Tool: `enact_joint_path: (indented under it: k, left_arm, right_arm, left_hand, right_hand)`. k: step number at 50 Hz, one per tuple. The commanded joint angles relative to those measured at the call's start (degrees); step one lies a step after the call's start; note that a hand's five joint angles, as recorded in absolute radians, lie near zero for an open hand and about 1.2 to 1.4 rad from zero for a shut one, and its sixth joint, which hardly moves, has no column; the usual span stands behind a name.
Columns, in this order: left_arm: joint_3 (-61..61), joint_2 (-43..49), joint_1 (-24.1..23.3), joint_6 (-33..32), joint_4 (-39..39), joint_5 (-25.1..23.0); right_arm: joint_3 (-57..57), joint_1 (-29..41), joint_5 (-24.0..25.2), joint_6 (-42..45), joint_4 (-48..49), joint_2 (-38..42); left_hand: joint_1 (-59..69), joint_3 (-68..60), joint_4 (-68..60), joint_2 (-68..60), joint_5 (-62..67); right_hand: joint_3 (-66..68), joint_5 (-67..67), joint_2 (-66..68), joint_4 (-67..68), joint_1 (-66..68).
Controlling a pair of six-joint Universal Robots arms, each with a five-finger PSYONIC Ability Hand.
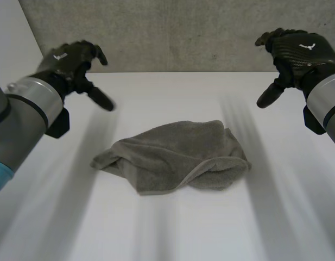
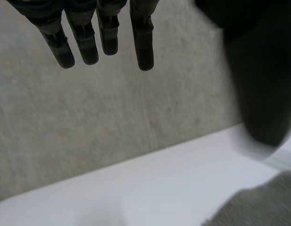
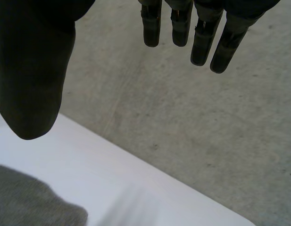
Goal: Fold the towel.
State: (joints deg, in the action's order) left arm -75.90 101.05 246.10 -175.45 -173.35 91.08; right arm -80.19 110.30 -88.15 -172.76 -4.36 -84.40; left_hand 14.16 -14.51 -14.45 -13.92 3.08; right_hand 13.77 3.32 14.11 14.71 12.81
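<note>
Towel (image 1: 175,157) lies crumpled near the middle of the white table (image 1: 172,234), a grey-brown heap with a hemmed edge curling along its near side and a loose corner trailing toward the robot's left. No flat layer and no clean crease are visible. Judging from this, the folding is not yet begun.

Left hand (image 1: 72,62) hangs above the table's far left, well apart from the cloth. Its fingers (image 2: 84,42) are straight, thumb set apart, holding nothing. Right hand (image 1: 295,51) mirrors it at the far right, fingers (image 3: 183,28) straight and likewise empty. Each wrist view catches a bit of towel below the thumb, with the concrete wall (image 1: 172,32) beyond.

Left to do, by my reckoning: spread the cloth flat, find its corners, carry one edge over onto the other, then tidy.
</note>
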Motion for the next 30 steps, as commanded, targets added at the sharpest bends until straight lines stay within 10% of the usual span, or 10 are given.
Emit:
enact_joint_path:
  k: [1, 9, 30]
  left_arm:
    - [-0.6, 6.2, -3.0, -0.2, 3.3, -2.7]
    - [-0.5, 12.9, -9.2, -1.0, 9.4, -3.6]
    - [-4.3, 24.5, -13.8, 0.5, 1.5, -2.4]
  right_arm:
    - [3.9, -0.1, 6.1, 8.0, -9.0, 4.8]
    - [5.0, -1.3, 9.7, 21.8, -20.8, 12.3]
    - [5.1, -1.1, 9.7, 23.8, -19.0, 27.1]
  left_hand:
    - [-2.9, 3.3, 3.2, 2.7, -1.9]
    - [4.5, -4.1, -4.2, -4.7, 5.5]
    - [3.5, -3.1, -3.2, -3.7, 4.5]
  right_hand:
    - [-3.8, -3.3, -4.1, -4.7, -2.8]
    - [-3.8, -3.3, -4.1, -4.7, -2.8]
    - [20.5, 21.0, 20.2, 19.6, 21.5]
